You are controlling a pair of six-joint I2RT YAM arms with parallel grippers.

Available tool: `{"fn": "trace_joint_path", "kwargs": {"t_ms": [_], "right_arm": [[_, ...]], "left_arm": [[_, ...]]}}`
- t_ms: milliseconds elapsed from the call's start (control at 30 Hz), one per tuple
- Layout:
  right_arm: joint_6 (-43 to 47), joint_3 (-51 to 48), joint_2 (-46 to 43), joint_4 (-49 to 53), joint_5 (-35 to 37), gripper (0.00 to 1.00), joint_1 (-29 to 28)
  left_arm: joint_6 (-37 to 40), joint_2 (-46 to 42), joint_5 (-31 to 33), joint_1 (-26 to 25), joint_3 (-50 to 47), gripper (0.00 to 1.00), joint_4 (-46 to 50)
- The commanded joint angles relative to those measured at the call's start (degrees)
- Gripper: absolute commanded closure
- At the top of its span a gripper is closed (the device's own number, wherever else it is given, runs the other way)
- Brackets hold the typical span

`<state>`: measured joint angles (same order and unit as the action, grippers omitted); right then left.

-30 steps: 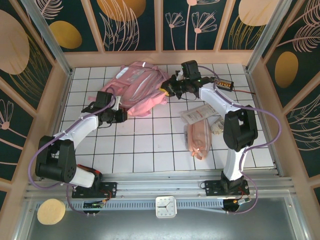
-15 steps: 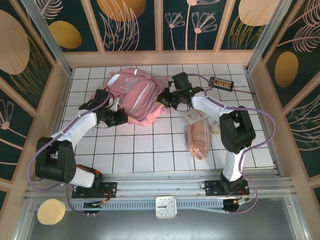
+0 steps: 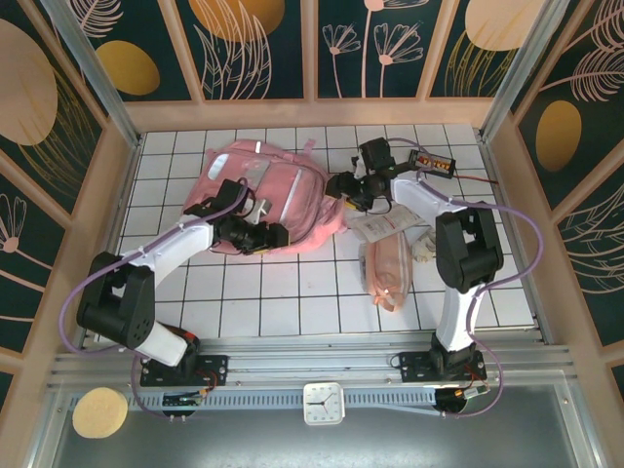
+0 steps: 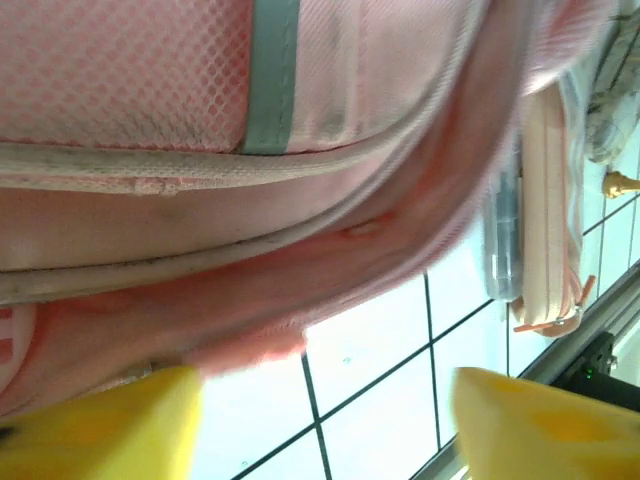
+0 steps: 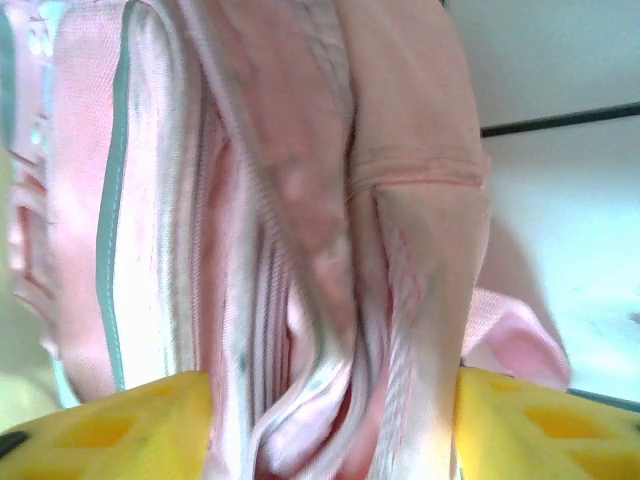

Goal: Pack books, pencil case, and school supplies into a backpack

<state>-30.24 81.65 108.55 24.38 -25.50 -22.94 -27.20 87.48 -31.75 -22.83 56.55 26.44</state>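
The pink backpack (image 3: 278, 190) lies flat on the tiles at the back centre. My left gripper (image 3: 269, 238) is at its near edge, open. In the left wrist view its yellow fingers (image 4: 100, 425) are wide apart over bare tile, with the backpack's hem (image 4: 250, 250) just above them. My right gripper (image 3: 343, 185) is at the backpack's right end, open, and loose folds of backpack fabric (image 5: 330, 300) hang between its fingers (image 5: 540, 430). The pale-pink pencil case (image 3: 387, 268) and the clear school supplies packet (image 3: 388, 224) lie on the tiles to the right. The books are hidden.
A small black device (image 3: 432, 161) with orange dots and a wire sits at the back right. Wooden walls (image 3: 115, 195) ring the tiled table. The pencil case (image 4: 545, 200) also shows at the right edge of the left wrist view.
Both grippers have opened and let go of the backpack, which has dropped flatter and spread slightly. My left gripper slid right along its near edge; my right gripper pulled back.
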Motion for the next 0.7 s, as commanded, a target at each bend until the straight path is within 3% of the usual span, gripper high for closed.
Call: {"fn": "trace_joint_path", "kwargs": {"t_ms": [0,133,300,400,500,667], "right_arm": [[5.1,-4.0,-9.4,7.8,4.8,0.28,-2.2],[3.5,-6.9,-16.4,10.7,8.4,0.26,-10.0],[2.2,-6.7,-12.8,1.8,-1.7,0.28,-20.2],[5.8,-2.1,-7.0,1.1,1.3,0.29,-24.8],[4.0,-3.6,-4.4,-4.1,6.1,0.3,-27.4],[0.8,-7.6,-1.3,-14.1,13.4,0.34,-30.6]], "left_arm": [[-0.8,-4.8,-0.9,0.9,0.5,0.01,1.3],[-6.2,-11.9,3.2,3.3,-3.0,0.01,2.3],[-13.8,-19.3,6.0,8.5,-10.1,0.01,1.7],[-16.6,-22.0,6.8,14.0,-14.6,0.01,-0.4],[-18.2,-21.1,5.3,19.0,-16.8,0.01,-5.0],[-17.1,-14.5,6.5,21.6,-16.8,0.01,-10.3]]}}
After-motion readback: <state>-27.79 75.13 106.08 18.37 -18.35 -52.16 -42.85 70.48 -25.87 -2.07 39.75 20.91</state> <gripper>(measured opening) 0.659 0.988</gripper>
